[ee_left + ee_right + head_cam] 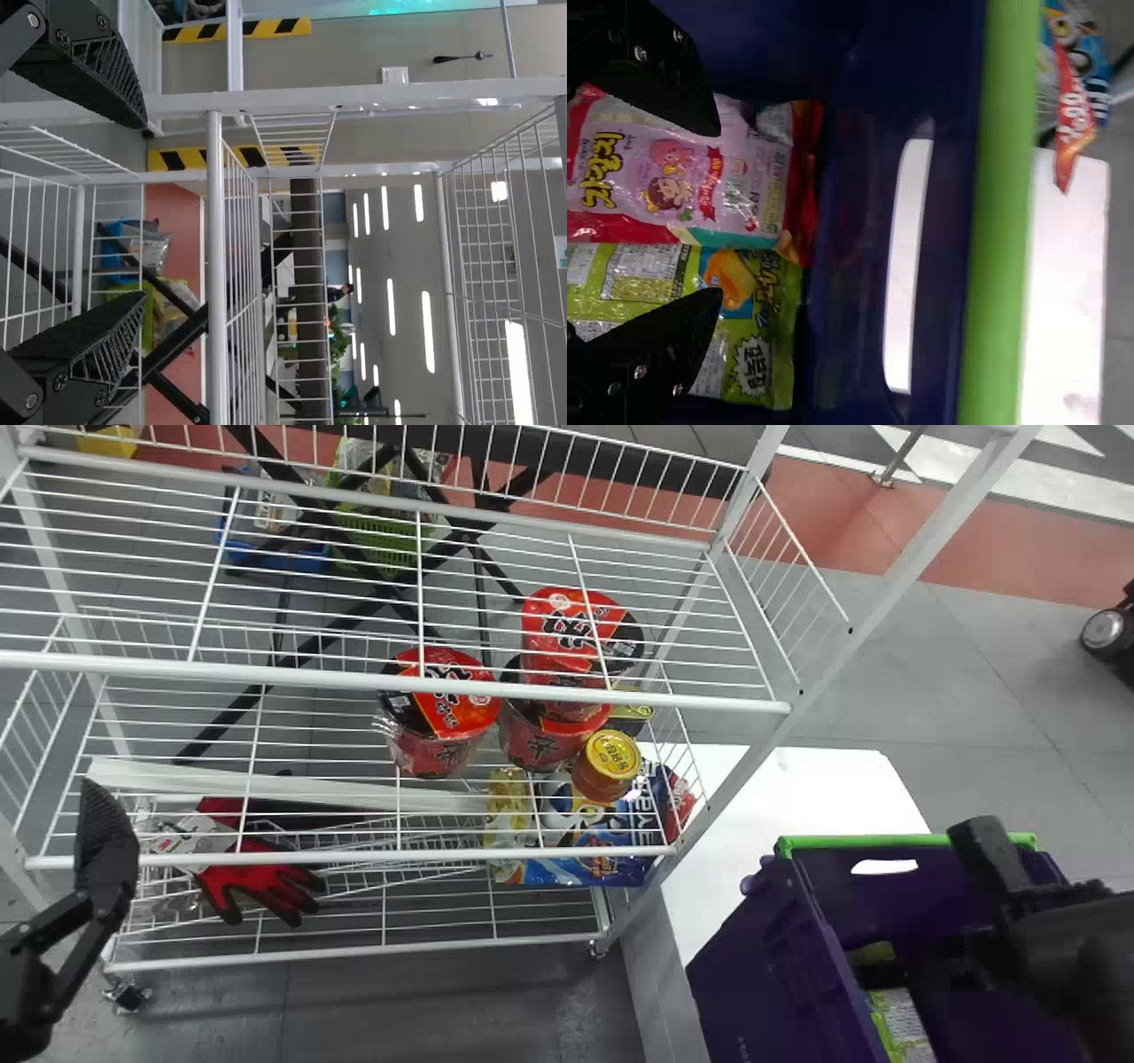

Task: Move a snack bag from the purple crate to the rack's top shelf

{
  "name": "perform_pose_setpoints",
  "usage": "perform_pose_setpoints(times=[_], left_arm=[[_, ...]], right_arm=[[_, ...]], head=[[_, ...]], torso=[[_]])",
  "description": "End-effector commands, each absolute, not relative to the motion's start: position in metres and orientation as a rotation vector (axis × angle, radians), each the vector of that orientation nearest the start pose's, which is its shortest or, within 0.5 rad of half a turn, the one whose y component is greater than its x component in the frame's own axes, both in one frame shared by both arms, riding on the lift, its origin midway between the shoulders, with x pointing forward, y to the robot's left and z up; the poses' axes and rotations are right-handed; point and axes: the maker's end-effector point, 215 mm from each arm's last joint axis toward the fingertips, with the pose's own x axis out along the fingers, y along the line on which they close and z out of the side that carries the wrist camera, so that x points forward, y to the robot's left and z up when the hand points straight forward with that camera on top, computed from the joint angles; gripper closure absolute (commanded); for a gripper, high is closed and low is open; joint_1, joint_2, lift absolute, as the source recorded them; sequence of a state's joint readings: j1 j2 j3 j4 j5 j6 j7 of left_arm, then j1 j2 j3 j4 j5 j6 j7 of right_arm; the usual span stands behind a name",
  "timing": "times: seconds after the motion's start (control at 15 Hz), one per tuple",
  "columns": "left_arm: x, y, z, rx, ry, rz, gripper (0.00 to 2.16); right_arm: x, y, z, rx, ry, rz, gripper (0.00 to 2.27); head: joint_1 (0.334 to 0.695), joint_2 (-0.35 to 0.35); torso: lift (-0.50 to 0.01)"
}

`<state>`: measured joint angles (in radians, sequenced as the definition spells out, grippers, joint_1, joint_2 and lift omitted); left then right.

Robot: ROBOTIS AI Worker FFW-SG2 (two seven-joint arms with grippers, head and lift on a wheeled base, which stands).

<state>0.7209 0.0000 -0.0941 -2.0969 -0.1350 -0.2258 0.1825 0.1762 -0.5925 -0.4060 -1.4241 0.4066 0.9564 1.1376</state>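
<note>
The right end effector point(926, 903) is held wide open in the purple crate point(753, 974), with nothing gripped. Beneath its fingers a pink snack bag point(673, 181) and a green snack bag point(633, 274) are laid side by side; contact cannot be told. The left end effector point(106, 837) is spread wide near the rack point(354, 679).
</note>
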Motion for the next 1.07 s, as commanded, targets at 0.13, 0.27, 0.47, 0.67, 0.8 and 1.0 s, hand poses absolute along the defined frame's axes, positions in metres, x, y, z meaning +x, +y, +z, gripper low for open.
perform_pose_setpoints(times=[0.13, 0.27, 0.47, 0.67, 0.8, 1.0], left_arm=[[0.375, 0.211, -0.335, 0.066, -0.032, 0.086, 0.14], [0.376, 0.212, -0.335, 0.060, -0.036, 0.088, 0.14], [0.379, 0.212, -0.338, 0.066, -0.034, 0.081, 0.14], [0.378, 0.211, -0.337, 0.064, -0.040, 0.076, 0.14], [0.376, 0.212, -0.334, 0.064, -0.051, 0.077, 0.14], [0.373, 0.215, -0.331, 0.063, -0.062, 0.079, 0.14]], right_arm=[[0.255, -0.580, -0.582, -0.031, 1.399, 0.172, 0.21], [0.227, -0.572, -0.604, 0.028, 1.427, 0.150, 0.21], [0.199, -0.563, -0.625, 0.083, 1.449, 0.124, 0.21], [0.192, -0.554, -0.634, 0.100, 1.433, 0.128, 0.21], [0.189, -0.553, -0.638, 0.113, 1.428, 0.116, 0.21], [0.190, -0.552, -0.643, 0.112, 1.415, 0.099, 0.21]], head=[[0.695, -0.350], [0.695, -0.350], [0.695, -0.350], [0.695, -0.350], [0.695, -0.350], [0.695, -0.350]], torso=[[-0.461], [-0.461], [-0.461], [-0.461], [-0.461], [-0.461]])
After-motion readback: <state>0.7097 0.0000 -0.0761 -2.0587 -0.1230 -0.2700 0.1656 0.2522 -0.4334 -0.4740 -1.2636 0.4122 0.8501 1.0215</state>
